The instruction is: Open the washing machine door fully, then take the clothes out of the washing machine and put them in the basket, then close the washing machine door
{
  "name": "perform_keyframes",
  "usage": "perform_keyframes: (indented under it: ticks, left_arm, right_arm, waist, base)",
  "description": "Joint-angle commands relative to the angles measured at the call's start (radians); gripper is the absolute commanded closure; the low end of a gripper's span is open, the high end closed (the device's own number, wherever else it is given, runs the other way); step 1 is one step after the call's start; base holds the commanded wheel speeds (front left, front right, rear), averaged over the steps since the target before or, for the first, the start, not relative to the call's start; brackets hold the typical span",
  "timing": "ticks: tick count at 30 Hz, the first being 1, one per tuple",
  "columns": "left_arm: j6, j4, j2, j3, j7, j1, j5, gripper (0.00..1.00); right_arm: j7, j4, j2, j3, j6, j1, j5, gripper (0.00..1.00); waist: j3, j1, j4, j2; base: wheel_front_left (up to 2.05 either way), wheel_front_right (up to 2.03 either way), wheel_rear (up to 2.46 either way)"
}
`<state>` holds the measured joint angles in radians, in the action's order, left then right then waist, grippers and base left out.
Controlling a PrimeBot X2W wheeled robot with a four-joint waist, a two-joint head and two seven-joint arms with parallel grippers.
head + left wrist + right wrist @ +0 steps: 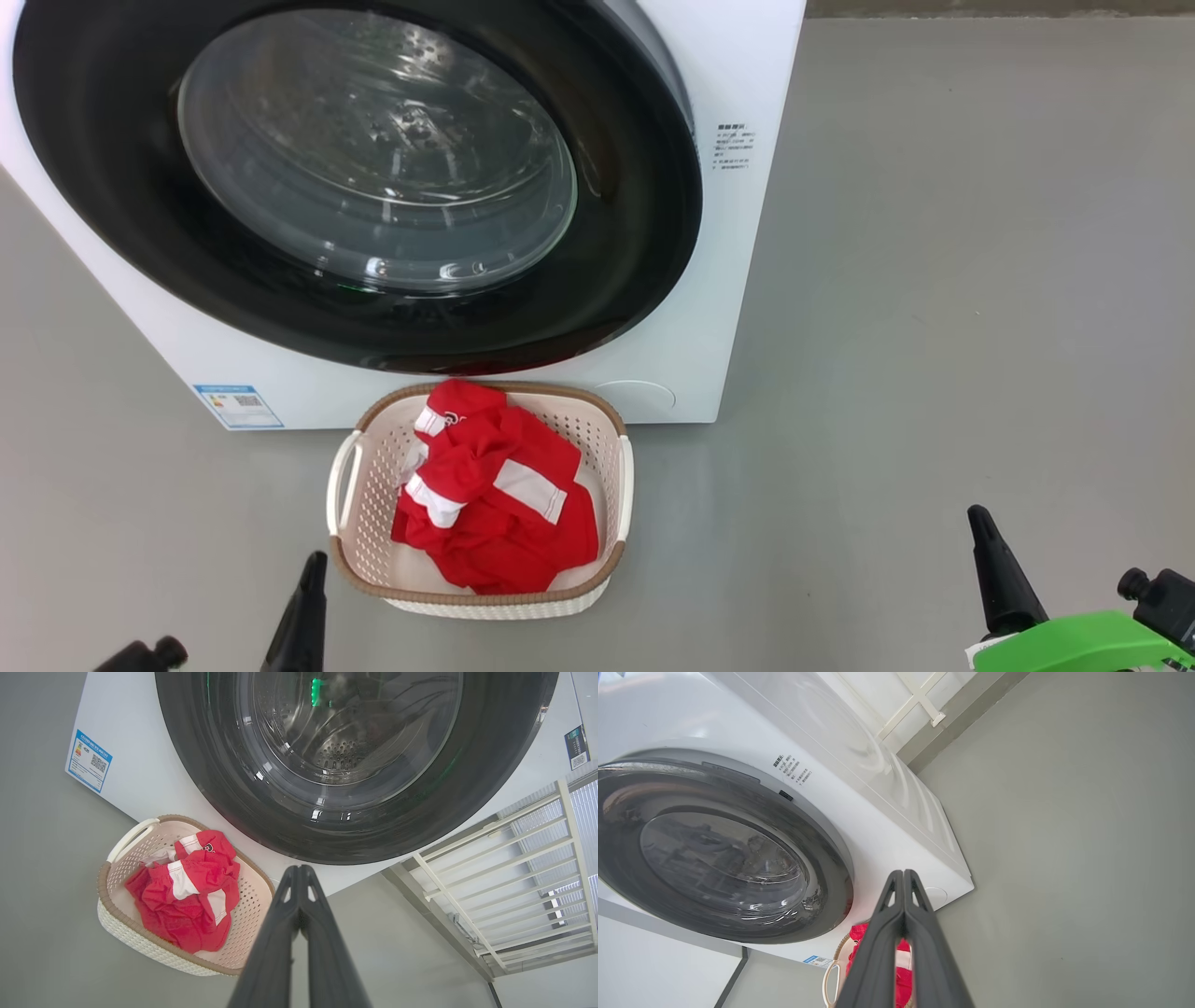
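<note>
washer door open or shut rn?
Shut. The washing machine door lies flat against the front of the washing machine, no gap at its rim; the drum is seen through its glass.

The light is bright, even and soft. The grey floor [887, 280] shows only faint shadow round the basket [373, 485]. White glints and reflections streak the door [373, 149] glass, and a green glint [316, 691] sits in the left wrist view. Both wrist views bow straight lines near their edges. The machine [654, 714] looks washed out and hazy in the right one.
</note>
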<state>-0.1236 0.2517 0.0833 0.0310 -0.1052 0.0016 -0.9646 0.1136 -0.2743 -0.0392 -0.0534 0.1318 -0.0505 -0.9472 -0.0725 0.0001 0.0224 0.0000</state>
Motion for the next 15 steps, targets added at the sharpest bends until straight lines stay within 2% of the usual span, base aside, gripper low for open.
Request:
perform_keyframes:
  ticks: [1, 15]
  left_arm:
    - [-0.003, -0.02, 0.011, -0.026, 0.006, -0.039, -0.022, 1.0]
    - [-0.004, -0.017, 0.007, -0.043, 0.045, -0.053, -0.158, 1.0]
  right_arm:
    - [-0.004, 0.025, -0.02, 0.005, -0.001, 0.045, -0.03, 1.0]
    - [-0.043, 0.026, -0.025, 0.0, -0.001, 0.068, -0.17, 1.0]
  waist:
    - [0.001, -0.0001, 0.0, 0.0]
    - [0.015, -0.0001, -0.005, 0.0]
  base:
    - [0.0, 0.0, 0.0]
    - [0.0, 0.0, 0.0]
